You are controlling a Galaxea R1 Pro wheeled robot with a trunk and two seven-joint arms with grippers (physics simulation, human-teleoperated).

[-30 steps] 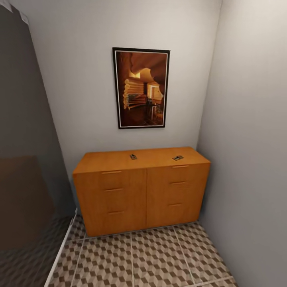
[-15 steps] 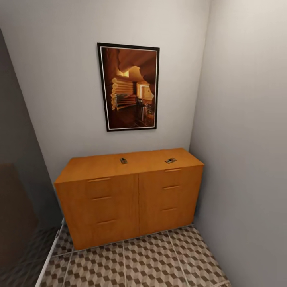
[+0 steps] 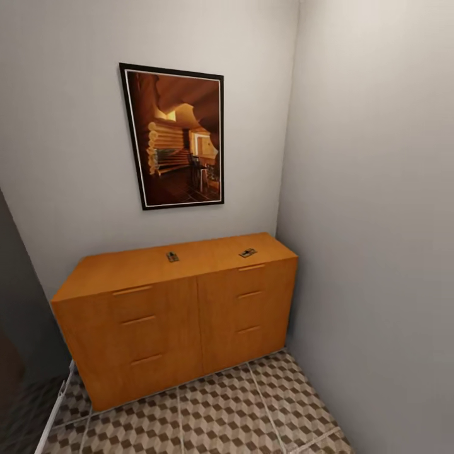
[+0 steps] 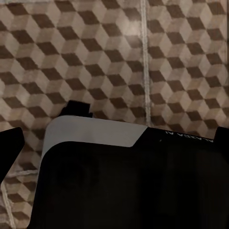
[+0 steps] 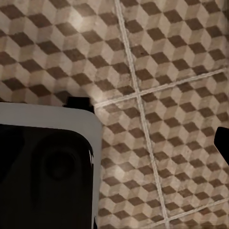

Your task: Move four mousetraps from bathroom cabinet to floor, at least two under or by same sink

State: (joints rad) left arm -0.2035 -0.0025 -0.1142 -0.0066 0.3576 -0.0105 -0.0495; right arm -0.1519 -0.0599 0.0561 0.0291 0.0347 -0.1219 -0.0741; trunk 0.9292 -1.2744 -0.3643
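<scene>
The orange-brown cabinet [image 3: 170, 315] stands against the far wall in a corner, drawers shut. Two small mousetraps lie on its top: one near the middle [image 3: 172, 256], one toward the right end [image 3: 247, 253]. The cube-patterned bathroom floor [image 3: 221, 416] spreads in front of it. In the left wrist view my left gripper [image 4: 114, 143] hangs over the floor tiles, dark fingertips [image 4: 10, 148] far apart at the picture's edges, nothing between them. My right gripper [image 5: 114, 143] also hangs over tiles, with one fingertip [image 5: 223, 143] at the edge. The bathroom sink is out of view.
A framed picture [image 3: 174, 135] hangs above the cabinet. A grey wall [image 3: 378, 252] closes the right side right up to the cabinet's end. A dark panel [image 3: 12, 302] stands at the left. My own dark and white base [image 4: 124, 181] shows below both wrists.
The head camera has moved nearer and turned right, so cabinet and picture sit further left in the picture. The mousetraps lie where they were on the cabinet top.
</scene>
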